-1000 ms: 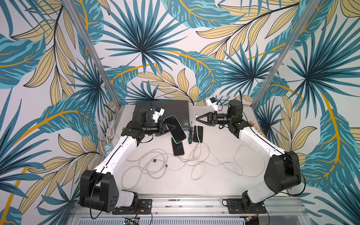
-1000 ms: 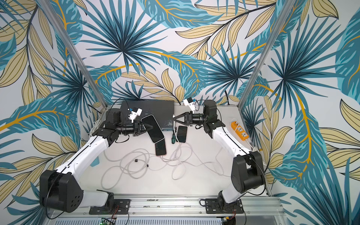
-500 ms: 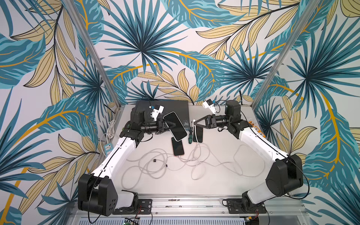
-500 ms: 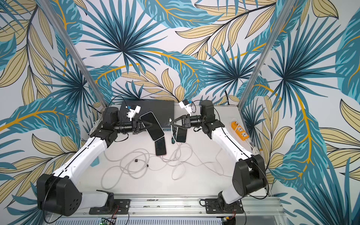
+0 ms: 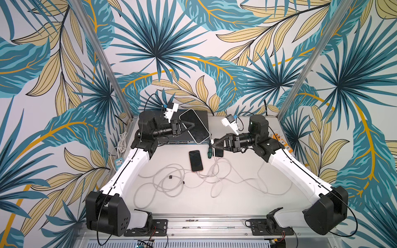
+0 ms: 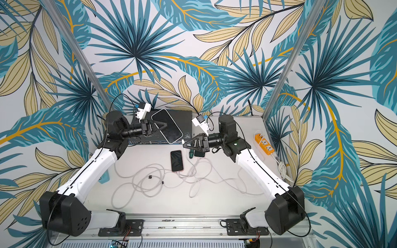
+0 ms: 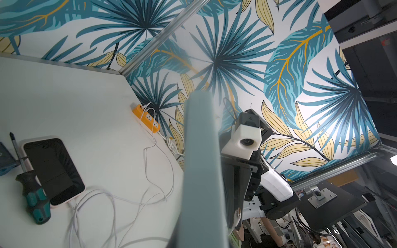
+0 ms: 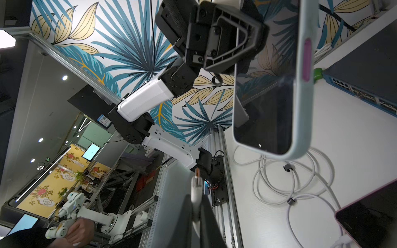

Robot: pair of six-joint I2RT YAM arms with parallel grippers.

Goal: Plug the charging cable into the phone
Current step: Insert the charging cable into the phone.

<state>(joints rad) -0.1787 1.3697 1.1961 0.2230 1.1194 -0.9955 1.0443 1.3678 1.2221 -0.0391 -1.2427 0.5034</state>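
Observation:
The phone (image 5: 194, 126) (image 6: 167, 126), in a pale blue-grey case with a dark screen, is held in the air over the back of the table by my left gripper (image 5: 189, 125) (image 6: 164, 126), which is shut on it. In the left wrist view the phone (image 7: 202, 171) shows edge-on. My right gripper (image 5: 212, 144) (image 6: 184, 144) (image 8: 196, 214) is shut on the white plug (image 8: 196, 186) of the charging cable (image 5: 214, 163). The plug's tip points toward the phone's (image 8: 268, 96) lower end, a short gap below and to the right of it.
A network switch (image 5: 182, 141) lies under the held phone. A pink-cased phone (image 5: 195, 160) with a cable in it, a green screwdriver (image 5: 209, 150) and another phone (image 5: 219, 152) lie on the table. Loose cable loops (image 5: 171, 184) spread across the middle. An orange power strip (image 6: 265, 145) lies at the right edge.
My left gripper has carried the phone farther back, over the switch. My right gripper has come forward and slightly left with the plug.

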